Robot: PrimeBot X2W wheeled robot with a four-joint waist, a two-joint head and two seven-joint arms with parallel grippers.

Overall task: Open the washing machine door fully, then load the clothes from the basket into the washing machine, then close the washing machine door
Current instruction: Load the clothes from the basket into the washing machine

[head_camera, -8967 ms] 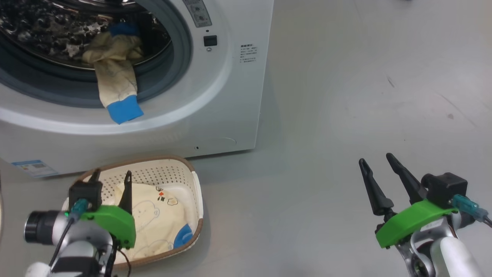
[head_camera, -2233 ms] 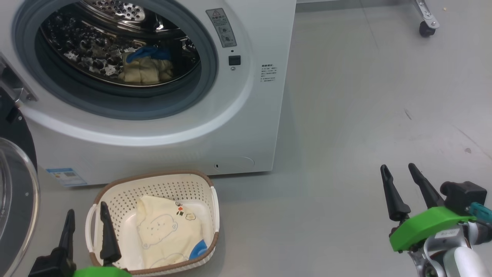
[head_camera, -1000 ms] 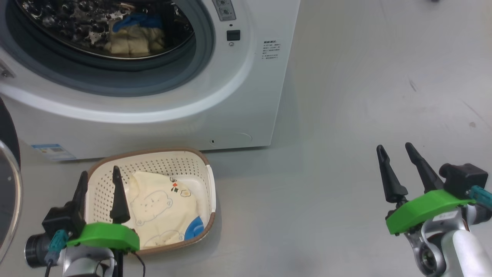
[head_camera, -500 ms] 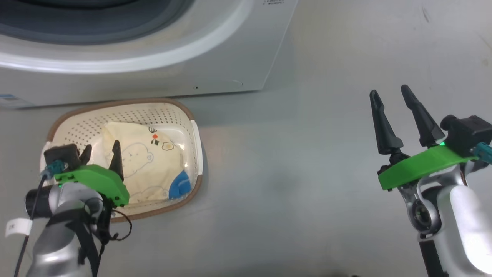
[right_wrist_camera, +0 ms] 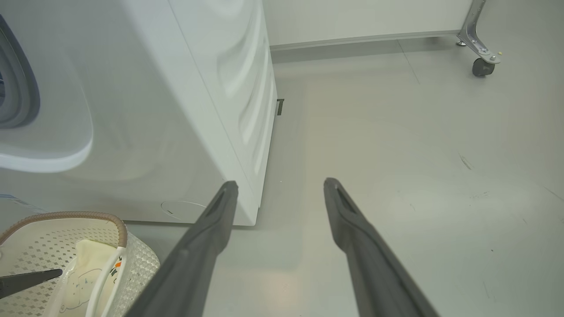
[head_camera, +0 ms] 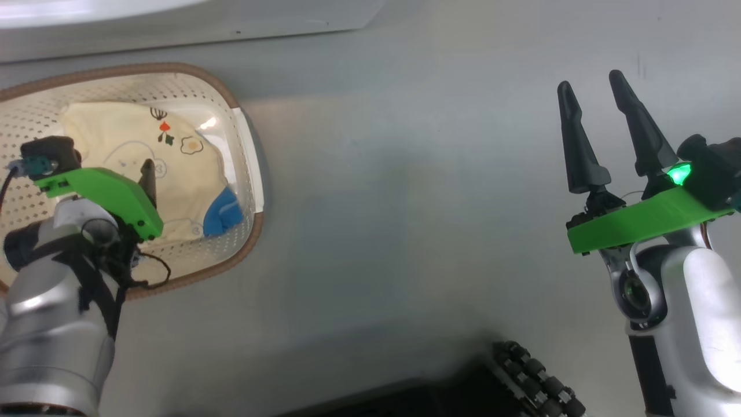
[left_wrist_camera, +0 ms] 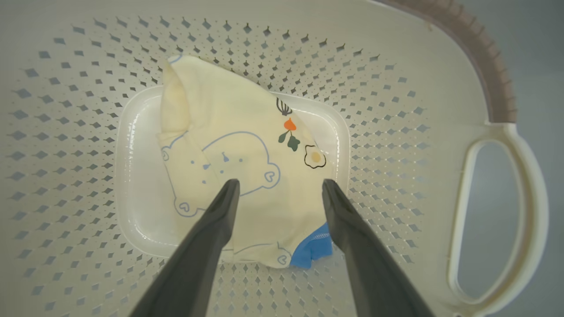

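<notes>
Over the basket (left_wrist_camera: 396, 79), the left gripper (left_wrist_camera: 280, 185) hangs spread wide and empty, straddling the yellow garment (left_wrist_camera: 238, 132) on the basket's bottom, likely to pinch it. The right gripper (head_camera: 590, 84), also wide and empty, waits clear over smooth grey floor (head_camera: 405, 174) beside the washer (right_wrist_camera: 176, 110).

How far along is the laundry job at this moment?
Done: the door seems open, the washing machine's grey gasket bare. In hand: the open left tool hangs over a yellow bear-print garment in the basket, not gripping. Left: load it, close the door.
</notes>
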